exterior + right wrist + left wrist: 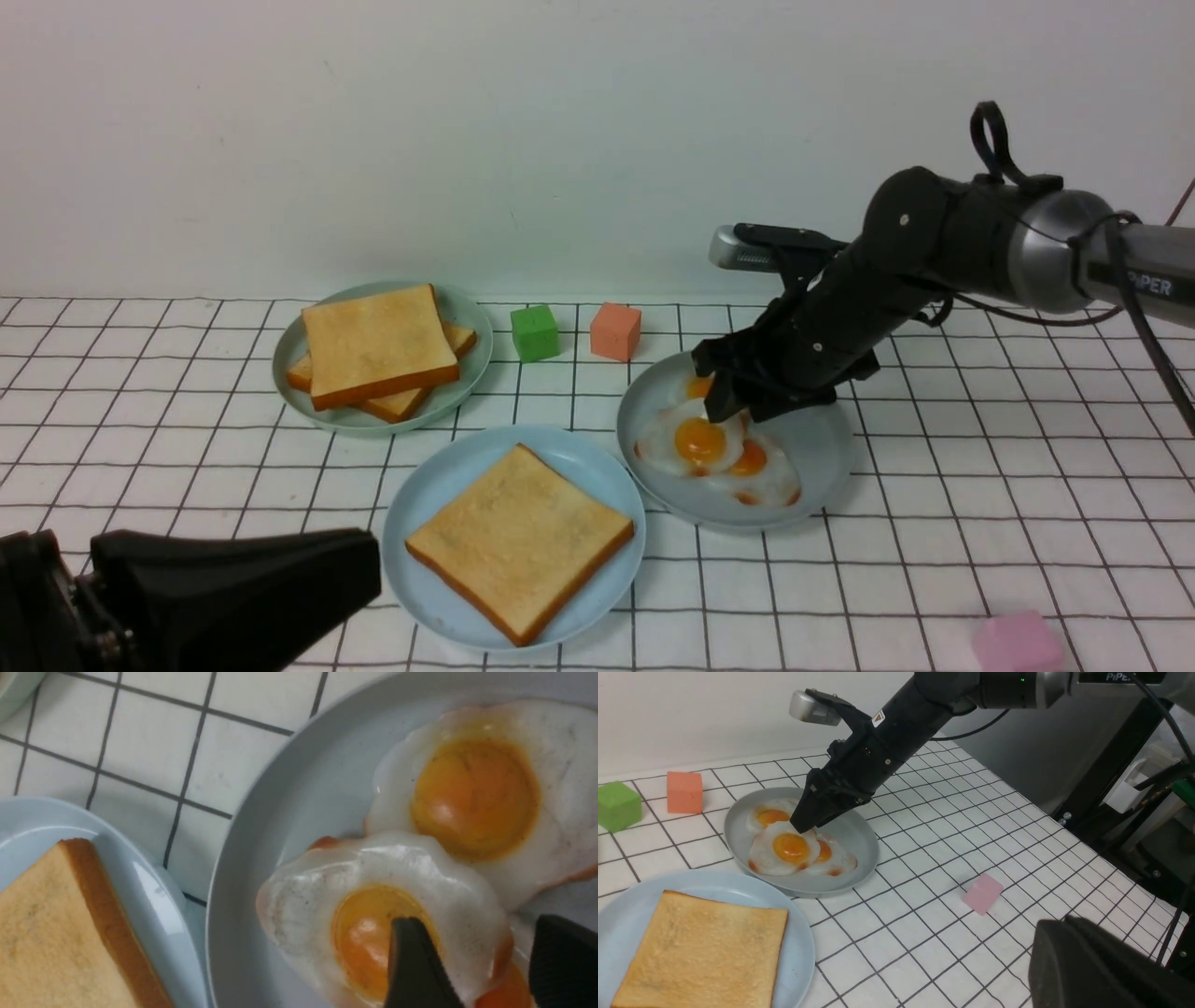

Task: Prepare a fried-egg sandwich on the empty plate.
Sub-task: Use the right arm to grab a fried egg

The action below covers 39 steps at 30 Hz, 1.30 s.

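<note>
One toast slice (518, 541) lies flat on the empty plate (420, 504), the sky-blue one at front centre. Three fried eggs overlap on a grey-blue plate (822, 448) to its right. My right gripper (724, 411) hangs open just above the top egg (698, 441). In the right wrist view the gripper (481, 933) has one finger over the yolk and the other past the edge of that egg (327, 905). Whether the fingers touch the egg I cannot tell. My left gripper (369, 560) is shut and holds nothing, well above the table at the front left.
A pale green plate (471, 322) at the back left holds two stacked toast slices (378, 345). A green cube (534, 332) and an orange cube (615, 330) stand behind the plates. A pink cube (1018, 642) lies at the front right.
</note>
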Tool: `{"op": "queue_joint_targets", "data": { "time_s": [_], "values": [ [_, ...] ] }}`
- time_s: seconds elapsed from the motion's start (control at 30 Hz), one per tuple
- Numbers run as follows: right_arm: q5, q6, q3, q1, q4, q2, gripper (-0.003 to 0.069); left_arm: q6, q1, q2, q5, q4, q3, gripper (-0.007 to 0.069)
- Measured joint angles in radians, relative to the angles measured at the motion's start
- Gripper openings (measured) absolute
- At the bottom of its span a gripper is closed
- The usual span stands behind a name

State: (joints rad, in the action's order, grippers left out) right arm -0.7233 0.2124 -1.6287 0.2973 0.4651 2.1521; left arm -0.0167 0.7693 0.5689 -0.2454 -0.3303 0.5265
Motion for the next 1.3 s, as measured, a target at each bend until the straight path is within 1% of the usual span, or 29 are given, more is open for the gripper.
{"op": "queue_joint_targets", "data": {
  "time_s": [0.4,1.07,1.17,1.2,1.23,1.27,1.3],
  "values": [
    [0.040,0.000,-0.001,0.000,0.022,0.026,0.0359,0.000,0.000,0.000,-0.003,0.000,0.000,-0.0013],
    [0.061,-0.001,-0.002,0.000,0.051,0.032,0.0357,0.000,0.000,0.000,-0.018,0.000,0.000,-0.0013],
    [0.055,-0.001,-0.002,0.000,0.053,0.033,0.0337,0.001,0.000,0.000,-0.018,0.000,0.000,-0.0013],
    [0.052,-0.001,-0.002,0.000,0.056,0.033,0.0314,0.001,0.000,0.000,-0.018,0.000,0.000,-0.0013],
    [0.052,-0.001,-0.002,0.000,0.056,0.033,0.0310,0.001,0.000,0.000,-0.018,0.000,0.000,-0.0013],
    [0.048,-0.001,-0.003,0.000,0.056,0.033,0.0277,0.002,0.000,0.000,-0.018,0.000,0.000,-0.0013],
    [0.049,-0.001,-0.003,0.000,0.056,0.033,0.0272,0.002,0.000,0.000,-0.018,0.000,0.000,-0.0013]
  ]
}}
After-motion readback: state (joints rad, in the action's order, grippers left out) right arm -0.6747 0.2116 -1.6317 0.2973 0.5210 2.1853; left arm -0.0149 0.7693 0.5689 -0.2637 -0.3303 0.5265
